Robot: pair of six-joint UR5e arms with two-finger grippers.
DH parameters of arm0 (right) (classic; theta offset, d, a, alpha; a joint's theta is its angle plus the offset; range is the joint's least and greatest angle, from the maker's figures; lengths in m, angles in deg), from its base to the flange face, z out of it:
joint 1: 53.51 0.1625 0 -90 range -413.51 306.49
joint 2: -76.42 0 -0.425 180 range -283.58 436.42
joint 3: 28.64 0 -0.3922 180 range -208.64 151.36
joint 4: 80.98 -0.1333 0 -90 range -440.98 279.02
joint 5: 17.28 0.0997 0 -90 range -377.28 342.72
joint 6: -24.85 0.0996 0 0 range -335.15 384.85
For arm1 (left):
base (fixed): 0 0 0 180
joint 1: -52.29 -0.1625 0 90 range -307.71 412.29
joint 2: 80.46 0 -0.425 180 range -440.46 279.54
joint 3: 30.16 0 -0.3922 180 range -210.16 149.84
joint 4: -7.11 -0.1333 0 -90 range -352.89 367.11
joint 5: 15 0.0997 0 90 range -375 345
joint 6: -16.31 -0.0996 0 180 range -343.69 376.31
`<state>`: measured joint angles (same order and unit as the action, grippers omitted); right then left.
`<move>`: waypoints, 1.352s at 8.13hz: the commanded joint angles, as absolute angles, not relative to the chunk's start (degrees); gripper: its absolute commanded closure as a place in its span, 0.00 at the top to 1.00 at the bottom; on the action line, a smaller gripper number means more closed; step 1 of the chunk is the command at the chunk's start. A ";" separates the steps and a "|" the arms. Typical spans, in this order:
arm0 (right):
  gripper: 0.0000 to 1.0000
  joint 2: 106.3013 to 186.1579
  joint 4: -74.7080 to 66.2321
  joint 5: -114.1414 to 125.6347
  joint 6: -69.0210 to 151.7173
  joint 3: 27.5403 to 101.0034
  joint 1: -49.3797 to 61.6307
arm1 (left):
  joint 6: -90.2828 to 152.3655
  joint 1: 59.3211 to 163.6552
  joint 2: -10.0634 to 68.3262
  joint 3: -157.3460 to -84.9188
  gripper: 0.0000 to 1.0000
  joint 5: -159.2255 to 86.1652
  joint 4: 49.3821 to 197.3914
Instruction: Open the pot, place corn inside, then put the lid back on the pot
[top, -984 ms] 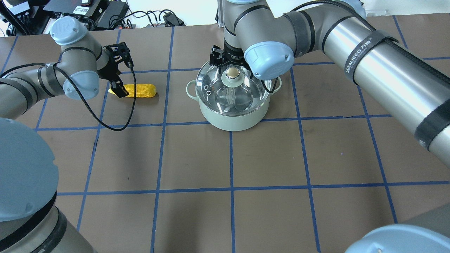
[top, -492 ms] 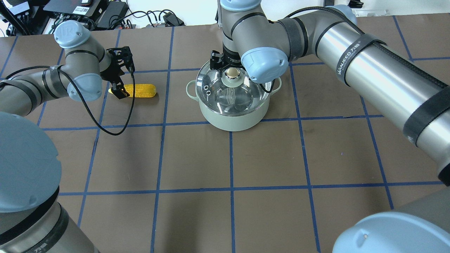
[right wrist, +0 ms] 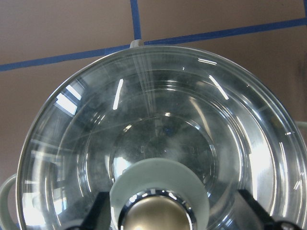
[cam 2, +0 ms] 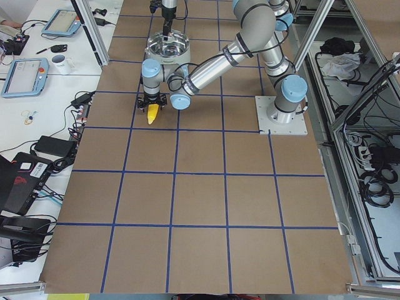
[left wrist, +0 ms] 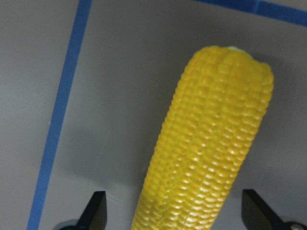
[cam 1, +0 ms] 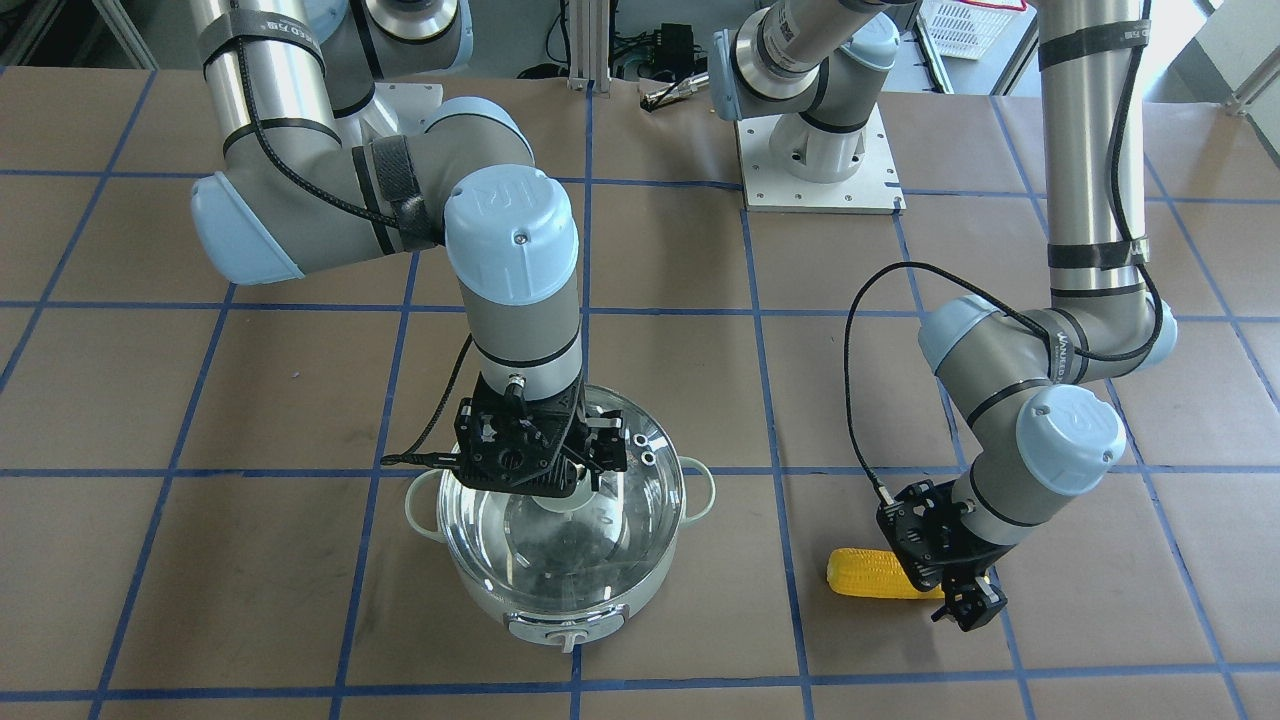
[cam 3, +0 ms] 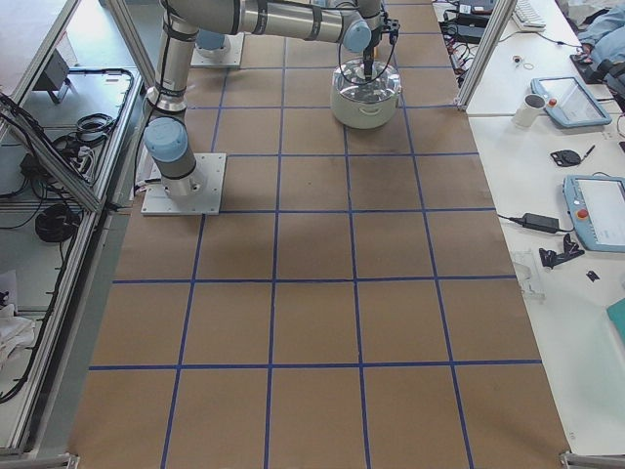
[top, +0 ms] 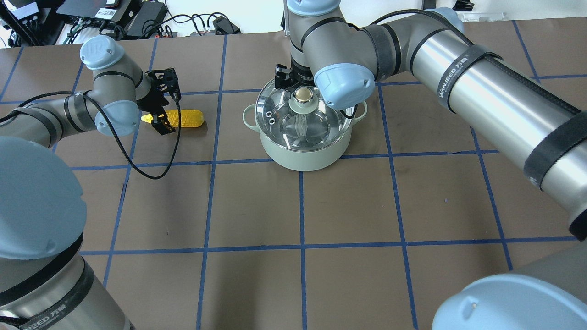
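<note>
Yellow fills the left wrist view: the corn [left wrist: 211, 134] lies flat on the bench, and the left pincer [left wrist: 176, 212] is spread wide, one finger on each side of it, touching nothing yet. A second ago it sat out by the cob's pointed tip; now it has slid a little along the cob toward the middle, and that looks a better place to bite.

Over to the right pincer [right wrist: 175, 213]: it's spread too, fingers flanking the cream-topped knob [top: 303, 95] with a gap on both sides. That arm has tucked its wrist in and settled closer over the lid [right wrist: 158, 120] in the last second. The lid sits square on the pot [top: 302, 153], which shows shiny and empty through the glass.

So both grasps are lined up and neither has closed. Nothing has been lifted, and the lid likely has to come off before the corn can travel.

Pot and corn stand well apart on the brown bench [top: 348, 206], which is ruled into squares by blue tape [top: 301, 206].

Beyond the far edge, cables [top: 202, 23] and black boxes trail off. From the left end view, a white side table carries tablets [cam 2: 25, 75] and a mug [cam 2: 60, 61].
</note>
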<state>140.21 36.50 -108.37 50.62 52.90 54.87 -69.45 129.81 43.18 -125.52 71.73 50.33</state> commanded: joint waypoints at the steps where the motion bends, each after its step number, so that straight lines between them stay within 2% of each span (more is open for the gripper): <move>1: 0.90 139.97 37.58 -108.07 50.08 52.93 55.21 | -69.82 129.81 43.64 -125.52 0.49 71.49 50.35; 2: 0.90 139.97 37.58 -108.07 50.68 53.01 55.82 | -70.34 129.81 43.46 -125.52 0.00 71.84 50.26; 4: 0.88 139.88 37.58 -107.98 50.43 53.10 56.01 | -70.44 129.81 42.68 -125.52 0.00 72.10 50.52; 6: 0.68 139.97 37.49 -108.50 50.07 53.10 56.01 | -69.82 130.08 39.00 -125.52 0.00 72.54 50.87; 7: 0.51 140.14 37.32 -108.51 49.98 53.02 56.01 | -69.91 130.08 36.63 -125.52 0.00 72.46 51.22; 8: 0.38 140.14 37.32 -108.16 50.51 52.93 56.01 | -70.00 130.68 34.69 -125.52 0.00 72.19 52.45; 9: 0.33 140.14 37.32 -108.15 50.60 52.67 55.92 | -69.91 130.95 33.28 -125.61 0.00 72.10 53.24; 11: 0.32 140.32 37.32 -108.68 50.51 52.58 55.92 | -70.08 131.30 31.25 -125.61 0.00 71.75 54.30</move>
<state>140.18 37.32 -108.38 50.52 52.70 55.95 -69.97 130.93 33.31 -125.58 72.13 53.17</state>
